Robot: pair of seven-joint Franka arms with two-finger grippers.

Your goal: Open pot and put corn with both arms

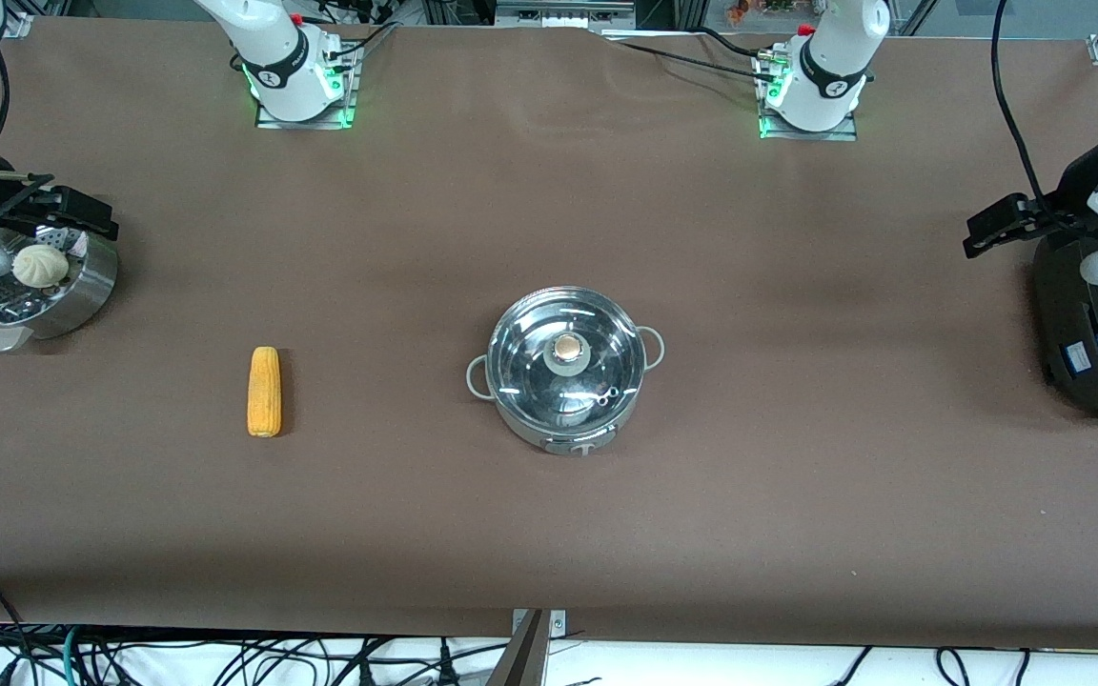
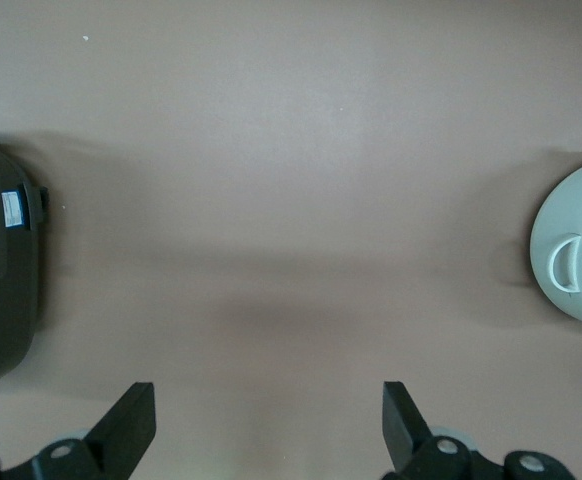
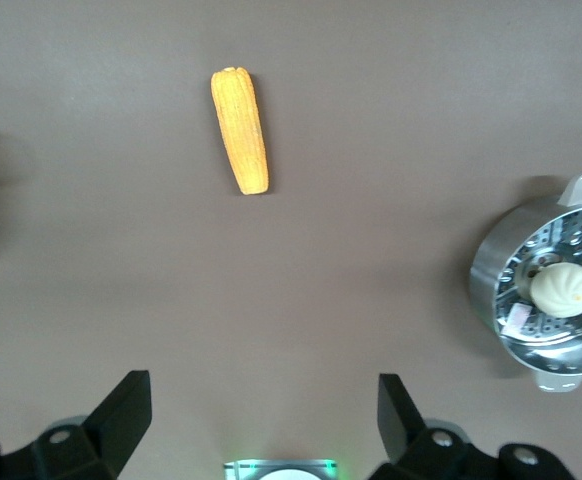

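Note:
The steel pot [image 1: 565, 381] stands mid-table with its glass lid [image 1: 597, 333] on and the tan knob [image 1: 567, 349] on top. Its side also shows in the left wrist view [image 2: 563, 262]. The corn [image 1: 264, 391] lies on the table toward the right arm's end, apart from the pot, and shows in the right wrist view [image 3: 240, 130]. My right gripper [image 1: 82, 214] [image 3: 264, 410] is open and empty, held high at the right arm's end. My left gripper [image 1: 992, 229] [image 2: 268, 415] is open and empty, held high at the left arm's end beside the black cooker.
A perforated steamer basket [image 1: 91, 286] [image 3: 486, 270] holding a pale bun [image 1: 40, 266] [image 3: 561, 288] stands at the right arm's end. A large black cooker [image 1: 1097, 333] [image 2: 1, 270] stands at the left arm's end. Brown cloth covers the table.

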